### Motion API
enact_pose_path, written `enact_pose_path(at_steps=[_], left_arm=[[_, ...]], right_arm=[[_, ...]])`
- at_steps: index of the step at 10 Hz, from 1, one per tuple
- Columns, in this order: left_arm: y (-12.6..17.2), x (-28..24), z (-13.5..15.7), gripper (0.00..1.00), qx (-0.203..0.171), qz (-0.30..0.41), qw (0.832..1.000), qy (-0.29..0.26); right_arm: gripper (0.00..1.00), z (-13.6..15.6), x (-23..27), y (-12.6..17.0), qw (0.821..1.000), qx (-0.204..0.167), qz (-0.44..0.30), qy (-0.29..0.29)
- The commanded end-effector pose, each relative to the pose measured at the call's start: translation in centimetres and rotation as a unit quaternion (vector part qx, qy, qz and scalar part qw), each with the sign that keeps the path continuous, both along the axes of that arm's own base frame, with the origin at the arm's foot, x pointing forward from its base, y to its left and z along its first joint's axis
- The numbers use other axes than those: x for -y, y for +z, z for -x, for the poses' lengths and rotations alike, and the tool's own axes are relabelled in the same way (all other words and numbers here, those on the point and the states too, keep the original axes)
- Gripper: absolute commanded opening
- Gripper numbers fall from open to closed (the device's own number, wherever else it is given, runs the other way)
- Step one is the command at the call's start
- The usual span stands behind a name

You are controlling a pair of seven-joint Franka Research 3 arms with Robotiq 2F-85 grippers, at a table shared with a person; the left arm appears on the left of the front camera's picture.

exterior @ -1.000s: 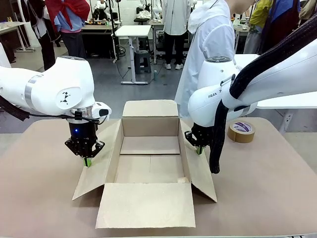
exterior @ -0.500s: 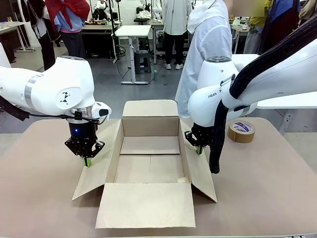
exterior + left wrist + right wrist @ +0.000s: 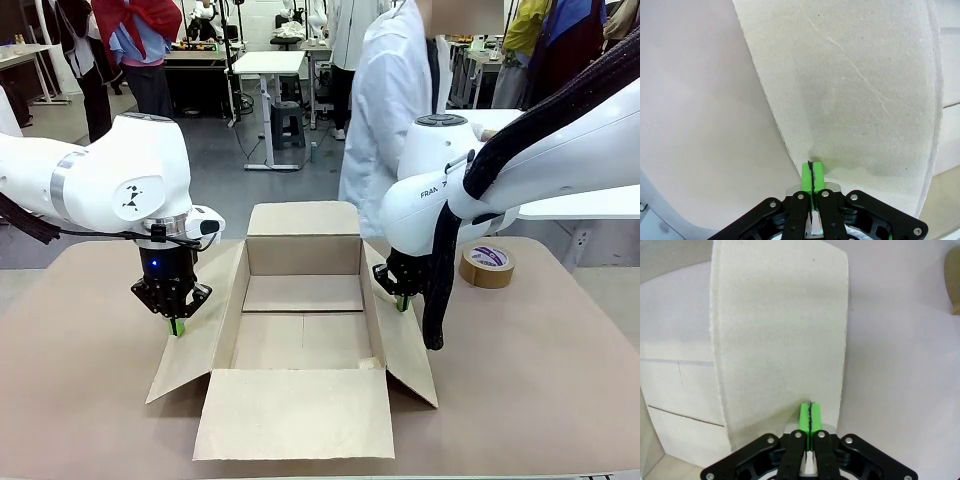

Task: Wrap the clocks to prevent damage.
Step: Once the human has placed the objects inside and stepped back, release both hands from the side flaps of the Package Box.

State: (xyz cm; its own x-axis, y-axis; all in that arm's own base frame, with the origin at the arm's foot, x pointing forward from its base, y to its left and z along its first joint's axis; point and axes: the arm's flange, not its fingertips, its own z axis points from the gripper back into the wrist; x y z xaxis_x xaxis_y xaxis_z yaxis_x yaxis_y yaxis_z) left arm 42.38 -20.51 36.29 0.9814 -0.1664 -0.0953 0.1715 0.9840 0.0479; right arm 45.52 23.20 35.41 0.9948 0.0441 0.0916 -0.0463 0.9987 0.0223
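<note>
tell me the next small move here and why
Probably hold both where they are. The left gripper and right gripper, both shut, rest on the side flaps of the box, pinning them outward. The box is empty, seemingly waiting to be filled.

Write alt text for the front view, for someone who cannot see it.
An open, empty box sits on the table, flaps spread. The shut left end effector touches the left flap and the shut right end effector the right flap. A tape roll lies to the right; a person in a white coat stands behind.
</note>
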Motion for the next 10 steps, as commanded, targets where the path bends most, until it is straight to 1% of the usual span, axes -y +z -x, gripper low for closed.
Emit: enact_pose_path(at_steps=[1,10], left_arm=[[0.02,-0.08,0.03,0.01,0.003,-0.002,1.000,-0.002],[0.02,-0.08,0.03,0.01,0.003,-0.002,1.000,-0.002]], right_arm=[[0.01,0.26,-0.09,-0.12,1.000,0.000,0.000,-0.001],[0.01,0.26,-0.09,-0.12,1.000,0.000,0.000,-0.001]])
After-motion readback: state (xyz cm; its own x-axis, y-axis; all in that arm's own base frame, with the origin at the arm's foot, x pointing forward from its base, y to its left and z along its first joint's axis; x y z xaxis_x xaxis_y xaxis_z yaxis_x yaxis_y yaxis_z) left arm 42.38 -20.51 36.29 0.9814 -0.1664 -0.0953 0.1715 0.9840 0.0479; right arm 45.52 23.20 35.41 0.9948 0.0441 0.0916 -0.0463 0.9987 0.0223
